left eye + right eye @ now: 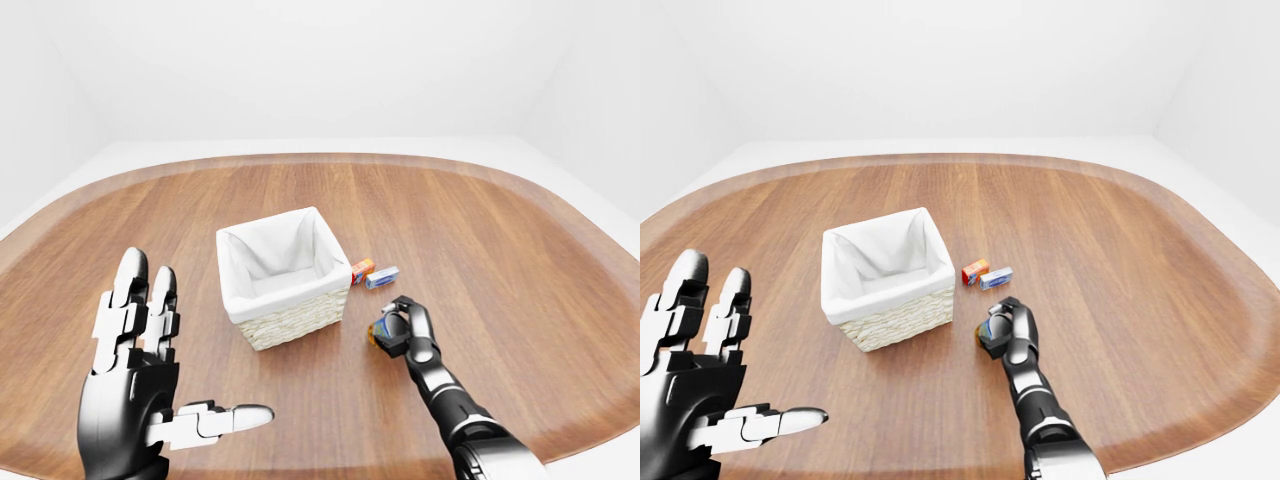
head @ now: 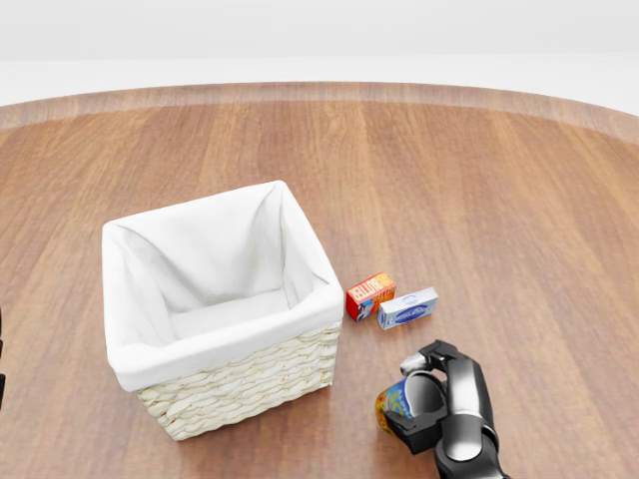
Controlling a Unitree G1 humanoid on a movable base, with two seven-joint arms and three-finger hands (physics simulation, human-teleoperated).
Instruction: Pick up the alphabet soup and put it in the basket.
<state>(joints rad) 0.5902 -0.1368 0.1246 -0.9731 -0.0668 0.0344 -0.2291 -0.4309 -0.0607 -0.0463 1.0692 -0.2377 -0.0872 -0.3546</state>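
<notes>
Right hand [image 2: 431, 397] fingers wrapped round soup can [image 2: 397, 404] on table [image 2: 519, 200], right of basket [image 2: 240, 384] | left hand [image 1: 140, 400] spread, idle | can likely rigid, smooth, weighty; grip its sides.

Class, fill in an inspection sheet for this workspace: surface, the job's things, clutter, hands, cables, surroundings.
Surface: wooden table, rounded edge.
Job's things: alphabet soup can in the right hand, to the right of the basket in the head view; basket wicker, white liner, nothing seen inside.
Clutter: red-orange box and blue-white box, side by side near the basket's right corner.
Hands: right hand closed round the can; left hand open, holding nothing.
Cables: nothing seen.
Surroundings: plain white walls and floor.
</notes>
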